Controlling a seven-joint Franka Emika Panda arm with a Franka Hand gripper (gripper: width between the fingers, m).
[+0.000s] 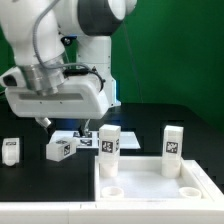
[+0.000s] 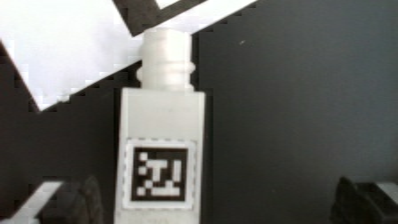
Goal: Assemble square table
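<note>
Standing by, exterior view: slab (image 1: 150,182) low on exterior view's right, one piece. Far-left leg (image 1: 109,143) and far-right leg (image 1: 173,142) upright at its far corners. Loose leg (image 1: 60,148) on black table (image 1: 140,115) below gripper (image 1: 44,122); outer leg (image 1: 11,152) further toward exterior view's left. Four legs counted.

Wrist view: leg lying flat between fingers (image 2: 50,205), jaws wide apart, gripping nothing. Judgement: hard, light, smooth plastic; grasp across blocky body, not thin peg end.
</note>
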